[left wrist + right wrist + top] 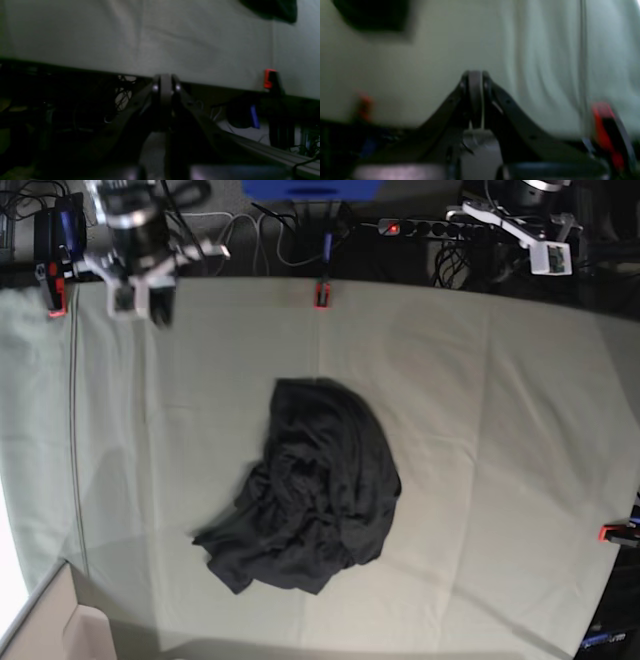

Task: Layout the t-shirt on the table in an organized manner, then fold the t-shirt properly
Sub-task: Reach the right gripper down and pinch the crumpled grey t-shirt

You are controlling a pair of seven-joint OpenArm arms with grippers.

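Observation:
The charcoal-black t-shirt lies crumpled in a heap in the middle of the table, which is covered in creased pale grey-green cloth. A dark corner of the t-shirt shows at the top right of the left wrist view, and the t-shirt is a blur at the top left of the right wrist view. My left gripper hovers over the table's far edge, shut and empty, far from the shirt. My right gripper is likewise shut with nothing in it, over the far left corner.
Red clamps grip the cloth at the table's edges. Cables and a power strip lie behind the far edge. A long crease runs down the cloth on the left.

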